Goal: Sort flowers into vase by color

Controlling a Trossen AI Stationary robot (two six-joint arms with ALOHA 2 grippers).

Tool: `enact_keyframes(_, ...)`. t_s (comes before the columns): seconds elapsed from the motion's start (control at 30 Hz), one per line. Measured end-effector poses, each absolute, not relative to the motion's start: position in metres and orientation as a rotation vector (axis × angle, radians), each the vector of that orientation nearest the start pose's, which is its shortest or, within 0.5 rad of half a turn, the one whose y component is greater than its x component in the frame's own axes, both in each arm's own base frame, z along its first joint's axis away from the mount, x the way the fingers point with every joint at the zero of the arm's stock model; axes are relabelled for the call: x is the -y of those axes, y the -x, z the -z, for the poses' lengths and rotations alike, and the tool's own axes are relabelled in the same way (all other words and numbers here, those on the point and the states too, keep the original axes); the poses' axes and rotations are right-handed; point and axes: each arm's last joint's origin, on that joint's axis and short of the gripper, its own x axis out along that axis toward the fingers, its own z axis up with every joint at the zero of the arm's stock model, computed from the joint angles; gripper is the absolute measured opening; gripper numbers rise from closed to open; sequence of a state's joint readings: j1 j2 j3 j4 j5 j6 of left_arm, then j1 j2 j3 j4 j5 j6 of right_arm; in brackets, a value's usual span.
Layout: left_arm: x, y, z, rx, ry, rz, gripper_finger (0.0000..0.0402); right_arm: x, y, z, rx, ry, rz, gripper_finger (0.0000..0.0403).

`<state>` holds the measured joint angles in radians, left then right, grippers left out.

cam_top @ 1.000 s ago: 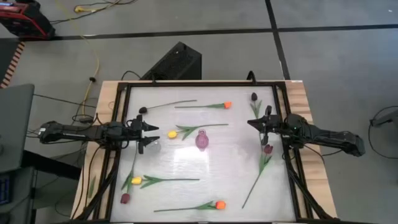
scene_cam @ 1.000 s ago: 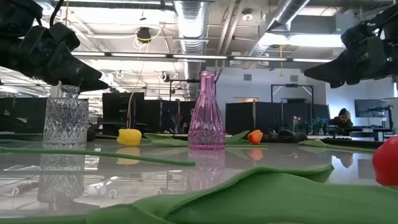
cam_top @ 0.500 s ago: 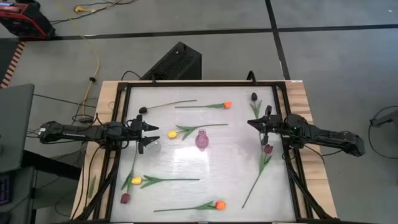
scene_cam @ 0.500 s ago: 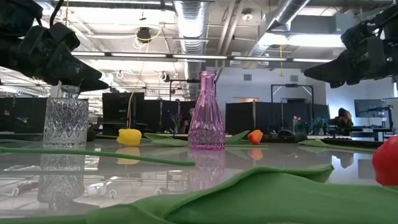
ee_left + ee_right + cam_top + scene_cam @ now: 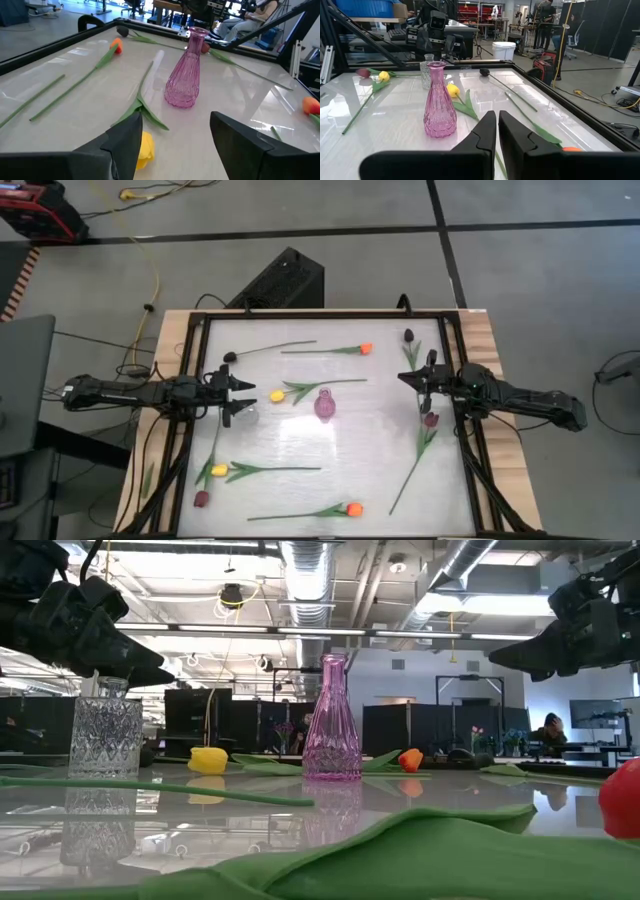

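Note:
Several artificial tulips lie flat on the white table. In the high view there are a yellow one (image 5: 277,396), an orange one (image 5: 366,348) and maroon ones (image 5: 229,357) (image 5: 408,336) (image 5: 431,419). Nearer the front lie a yellow one (image 5: 219,470), a maroon one (image 5: 201,499) and an orange one (image 5: 355,508). A pink glass vase (image 5: 324,404) (image 5: 187,75) (image 5: 440,106) stands at mid-table. A clear cut-glass vase (image 5: 245,414) (image 5: 105,736) stands beside my left gripper. My left gripper (image 5: 240,400) (image 5: 175,135) hovers open above the table's left side. My right gripper (image 5: 403,378) (image 5: 498,131) hovers shut at the right side.
A black metal frame (image 5: 460,380) borders the table, and wooden edges show outside it. A large green leaf (image 5: 400,850) lies close in front of the low camera. Bare tabletop lies between the pink vase and the near flowers. A person sits in the room behind (image 5: 550,730).

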<state>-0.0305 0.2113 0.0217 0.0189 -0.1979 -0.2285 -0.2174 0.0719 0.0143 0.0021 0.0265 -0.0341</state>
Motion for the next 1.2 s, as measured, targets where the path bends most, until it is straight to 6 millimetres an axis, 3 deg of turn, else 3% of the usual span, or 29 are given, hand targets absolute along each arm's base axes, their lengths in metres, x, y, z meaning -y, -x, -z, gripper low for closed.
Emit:
enact_keyframes(0.87, -0.0021, -0.1087, -0.1552, -0.152, 0.215, -0.177, 0.0222, 0.0226, -0.0987, -0.1635, -0.054, 0.03, 0.244, 0.005)
enact_keyframes(1.2, -0.0051, -0.1085, -0.1577, -0.071, 0.51, -0.291, 0.0222, 0.0241, -0.0985, -0.1677, 0.007, -0.076, 0.28, 0.005)
